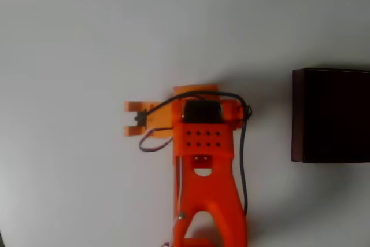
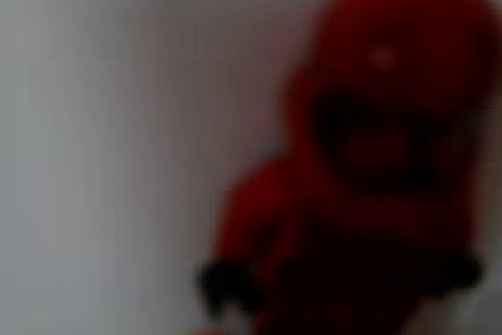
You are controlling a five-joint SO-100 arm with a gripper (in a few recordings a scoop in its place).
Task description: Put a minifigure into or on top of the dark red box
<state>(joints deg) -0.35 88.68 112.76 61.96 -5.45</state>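
The minifigure, all red with a round head and dark hands, looms very close and blurred in the right half of the wrist view, against a pale surface. In the overhead view my orange gripper points down at the middle of the white table, and its own body hides its jaws and whatever lies under them. The dark red box, with maroon walls and a near-black inside, stands at the right edge of the overhead view, about a hand's width to the right of the gripper.
The orange arm reaches up from the bottom edge, with a black cable looping along its right side. An orange bracket sticks out to the left of the wrist. White tabletop lies all around.
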